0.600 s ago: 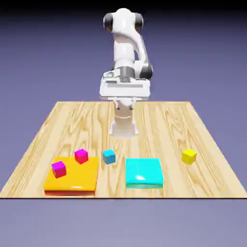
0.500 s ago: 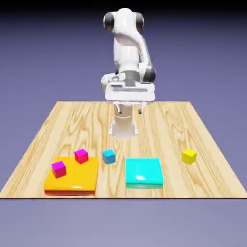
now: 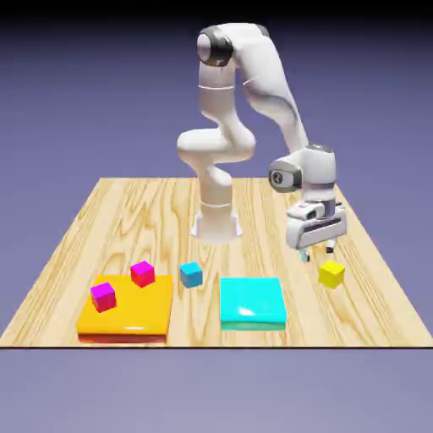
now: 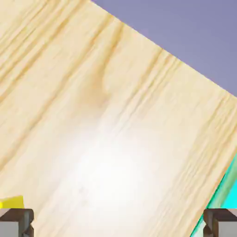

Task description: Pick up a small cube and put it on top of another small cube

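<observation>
The small yellow cube rests on the wooden table toward the exterior view's right. My gripper hovers just above and slightly behind it, jaws open, nothing between them. In the hand view a sliver of the yellow cube peeks in at the lower left, just above the left fingertip; the right fingertip sits far across the bottom edge. A small cyan cube stands near the table's middle, between the two slabs.
An orange slab at the exterior view's left carries two magenta cubes. A cyan slab lies at the front middle; its edge shows at the hand view's right. Blue-violet backdrop fills that view's upper right.
The arm has swung from above its base out to the exterior view's right and dropped low, bringing the open gripper down close over the yellow cube. No cube has moved.
</observation>
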### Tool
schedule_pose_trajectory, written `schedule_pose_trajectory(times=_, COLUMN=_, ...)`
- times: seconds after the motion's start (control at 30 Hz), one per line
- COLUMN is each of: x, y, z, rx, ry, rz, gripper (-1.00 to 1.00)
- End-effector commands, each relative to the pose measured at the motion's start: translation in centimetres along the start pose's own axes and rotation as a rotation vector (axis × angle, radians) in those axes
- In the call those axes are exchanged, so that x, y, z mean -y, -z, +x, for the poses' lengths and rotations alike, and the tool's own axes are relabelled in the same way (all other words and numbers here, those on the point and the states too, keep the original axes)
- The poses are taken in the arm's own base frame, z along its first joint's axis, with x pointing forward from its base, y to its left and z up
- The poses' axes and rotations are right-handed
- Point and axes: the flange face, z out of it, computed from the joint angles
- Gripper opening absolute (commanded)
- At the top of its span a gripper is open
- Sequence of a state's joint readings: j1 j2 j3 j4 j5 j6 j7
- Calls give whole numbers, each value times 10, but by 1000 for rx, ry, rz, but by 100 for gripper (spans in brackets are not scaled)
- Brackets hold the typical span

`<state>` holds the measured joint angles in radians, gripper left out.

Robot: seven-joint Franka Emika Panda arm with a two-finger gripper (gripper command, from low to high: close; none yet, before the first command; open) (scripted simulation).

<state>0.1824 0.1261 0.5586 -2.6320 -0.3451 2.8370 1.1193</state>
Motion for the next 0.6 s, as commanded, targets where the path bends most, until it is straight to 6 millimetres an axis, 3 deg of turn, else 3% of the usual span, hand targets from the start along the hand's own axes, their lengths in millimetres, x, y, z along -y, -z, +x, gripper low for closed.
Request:
schedule_pose_trajectory(times=0.0, x=12, y=-9, z=-16, rx=31, ry=32, rz=-6, gripper=0)
schedule_pose_trajectory(times=0.03, x=23, y=-17, z=-33, rx=62, ry=64, rz=-12, gripper=0)
schedule_pose_trajectory(times=0.07, x=25, y=-19, z=-37, rx=68, ry=71, rz=-13, gripper=0)
schedule_pose_trajectory(times=0.13, x=26, y=-25, z=-37, rx=68, ry=69, rz=-9, gripper=0)
schedule_pose_trajectory(times=0.4, x=23, y=-88, z=-42, rx=68, ry=71, rz=-12, gripper=0)
schedule_pose_trajectory(times=0.43, x=23, y=-88, z=-42, rx=68, ry=71, rz=-12, gripper=-100)
schedule_pose_trajectory(times=0.47, x=23, y=-88, z=-42, rx=68, ry=71, rz=-12, gripper=-100)
schedule_pose_trajectory(times=0.57, x=27, y=-61, z=-38, rx=68, ry=66, rz=-5, gripper=-100)
